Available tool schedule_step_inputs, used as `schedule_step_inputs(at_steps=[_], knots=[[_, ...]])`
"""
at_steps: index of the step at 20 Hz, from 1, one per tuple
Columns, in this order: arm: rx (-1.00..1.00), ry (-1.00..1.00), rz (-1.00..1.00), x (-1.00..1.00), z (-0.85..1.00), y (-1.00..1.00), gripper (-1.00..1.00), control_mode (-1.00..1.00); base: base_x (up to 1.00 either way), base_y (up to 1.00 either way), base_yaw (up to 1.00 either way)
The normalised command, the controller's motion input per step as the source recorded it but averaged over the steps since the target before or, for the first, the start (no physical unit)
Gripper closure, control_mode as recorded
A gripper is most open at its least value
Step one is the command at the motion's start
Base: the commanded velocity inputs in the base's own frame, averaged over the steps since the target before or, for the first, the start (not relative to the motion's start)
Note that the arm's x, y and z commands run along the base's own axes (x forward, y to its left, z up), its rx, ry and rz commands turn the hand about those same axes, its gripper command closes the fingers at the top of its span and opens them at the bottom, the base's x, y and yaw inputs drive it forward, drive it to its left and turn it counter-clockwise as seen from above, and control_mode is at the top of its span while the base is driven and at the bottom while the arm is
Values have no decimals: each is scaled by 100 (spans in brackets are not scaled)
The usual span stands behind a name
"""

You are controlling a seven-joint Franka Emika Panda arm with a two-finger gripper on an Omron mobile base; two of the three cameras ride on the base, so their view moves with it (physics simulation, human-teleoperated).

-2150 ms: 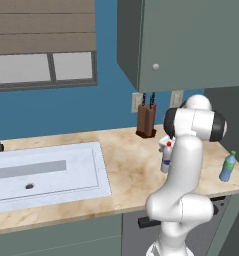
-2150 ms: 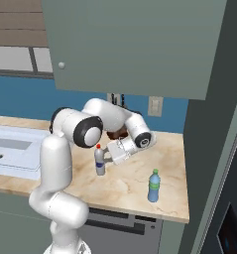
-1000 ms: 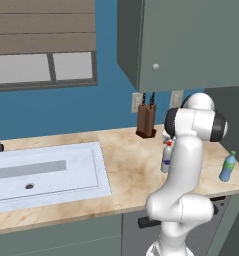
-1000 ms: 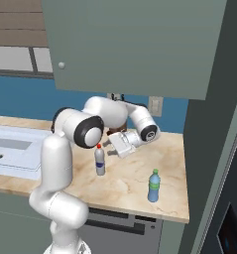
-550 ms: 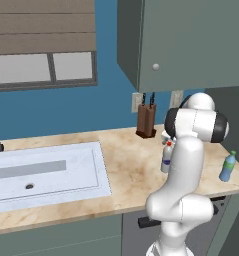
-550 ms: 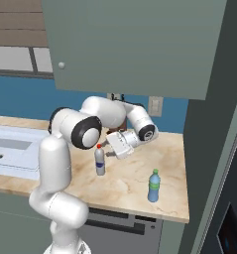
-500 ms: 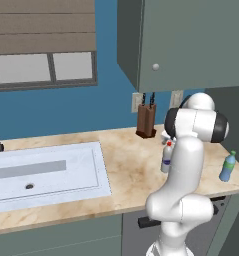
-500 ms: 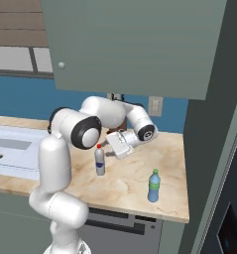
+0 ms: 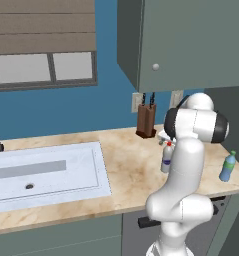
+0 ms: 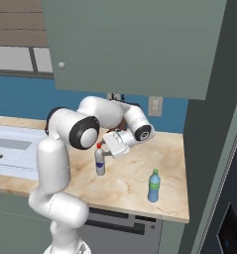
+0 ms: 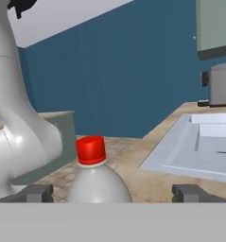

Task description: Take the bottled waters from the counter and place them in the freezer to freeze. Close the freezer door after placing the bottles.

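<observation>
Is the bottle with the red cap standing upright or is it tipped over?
Upright. The red-capped bottle stands on the counter, cap on top, between the open jaws.

Glossy white arm (image 9: pixel 183 170), dark joints

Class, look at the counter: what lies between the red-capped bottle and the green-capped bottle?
Nothing: in the right base view only bare counter lies between the red-capped bottle and the green-capped bottle.

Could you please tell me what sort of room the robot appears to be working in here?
It looks like a home kitchen, rendered in simulation. A beige marbled counter holds an inset sink, a knife block stands against the blue wall, and grey-green cabinets hang above.
</observation>
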Motion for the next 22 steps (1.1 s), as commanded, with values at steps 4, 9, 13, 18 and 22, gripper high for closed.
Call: schedule_step_inputs(at_steps=[4,9,13,18,22], knots=[[0,0,0,0,-3,1,-100,-100,0,0,0],[0,0,0,0,-8,0,-100,-100,0,0,0],[0,0,0,-9,-16,0,-100,-100,0,0,0],[0,0,0,-11,-17,0,-100,-100,0,0,0],[0,0,0,-3,-7,1,-100,-100,0,0,0]])
